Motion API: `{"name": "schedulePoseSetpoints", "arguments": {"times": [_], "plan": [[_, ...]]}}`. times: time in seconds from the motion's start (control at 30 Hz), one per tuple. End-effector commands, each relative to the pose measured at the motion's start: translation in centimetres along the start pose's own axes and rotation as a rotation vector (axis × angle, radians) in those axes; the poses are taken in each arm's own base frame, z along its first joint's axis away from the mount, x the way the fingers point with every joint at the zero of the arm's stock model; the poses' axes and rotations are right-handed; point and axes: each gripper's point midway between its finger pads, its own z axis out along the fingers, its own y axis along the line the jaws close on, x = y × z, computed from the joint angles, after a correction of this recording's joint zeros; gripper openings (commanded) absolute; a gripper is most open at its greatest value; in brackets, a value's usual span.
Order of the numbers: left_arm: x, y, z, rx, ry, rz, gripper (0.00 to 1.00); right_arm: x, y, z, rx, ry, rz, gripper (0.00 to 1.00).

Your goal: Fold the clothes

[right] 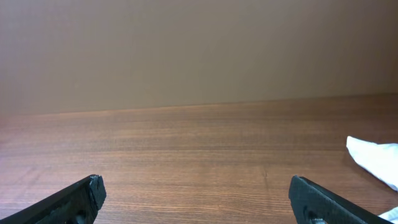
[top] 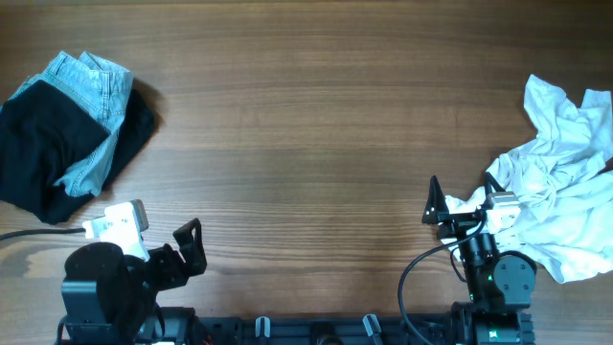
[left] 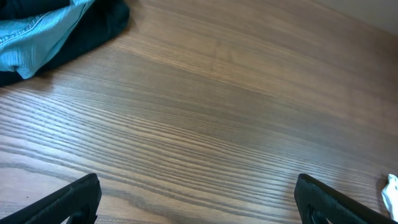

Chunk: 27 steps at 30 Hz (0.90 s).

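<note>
A pile of light blue denim [top: 94, 96] and black cloth [top: 43, 144] lies at the table's far left; its edge shows in the left wrist view [left: 43, 31]. A crumpled white garment [top: 560, 192] lies at the right edge; a corner shows in the right wrist view [right: 376, 158]. My left gripper [top: 190, 249] is open and empty near the front edge, right of the dark pile; its fingers show in its wrist view [left: 198, 199]. My right gripper [top: 434, 203] is open and empty, just left of the white garment, also seen in its wrist view [right: 198, 193].
The wooden table [top: 306, 125] stretches bare between the two piles. A black cable [top: 29, 233] runs off the front left. The arm bases stand along the front edge.
</note>
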Motion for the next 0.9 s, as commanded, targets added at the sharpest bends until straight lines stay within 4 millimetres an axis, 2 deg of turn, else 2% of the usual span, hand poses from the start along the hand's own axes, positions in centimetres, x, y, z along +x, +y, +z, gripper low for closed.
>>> {"name": "schedulePoseSetpoints", "arguments": {"times": [0.0,0.1,0.17,0.27,0.37,0.4,0.53,0.63,0.7,0.87], "plan": [[0.0,0.0,0.0,0.001,-0.001,0.0,1.0,-0.2,-0.3,0.0,0.019,-0.009,0.005,1.0],[0.0,0.0,0.0,0.0,-0.001,0.001,1.0,-0.2,-0.3,0.0,0.019,-0.01,0.006,1.0],[-0.2,0.8,-0.1,-0.044,-0.02,0.014,1.0,-0.2,-0.3,0.0,0.019,-0.009,0.006,1.0],[-0.8,0.8,0.5,-0.025,-0.1,0.01,1.0,-0.2,-0.3,0.0,0.019,-0.009,0.006,1.0],[0.1,1.5,3.7,0.006,-0.215,0.008,1.0,-0.2,-0.3,0.0,0.019,-0.009,0.006,1.0],[0.6,1.8,5.6,0.023,-0.265,0.01,1.0,-0.2,-0.3,0.0,0.019,-0.009,0.006,1.0],[0.2,1.5,9.2,0.116,-0.468,0.026,1.0,-0.2,-0.3,0.0,0.019,-0.01,0.005,1.0],[-1.3,1.1,10.3,0.165,-0.615,0.046,1.0,-0.2,-0.3,0.0,0.019,-0.009,0.006,1.0],[-0.8,1.3,11.3,0.167,-0.623,0.048,1.0,-0.2,-0.3,0.0,0.019,-0.009,0.005,1.0],[-0.9,1.2,11.3,0.147,-0.632,0.12,1.0,-0.2,-0.3,0.0,0.019,-0.009,0.006,1.0]]}}
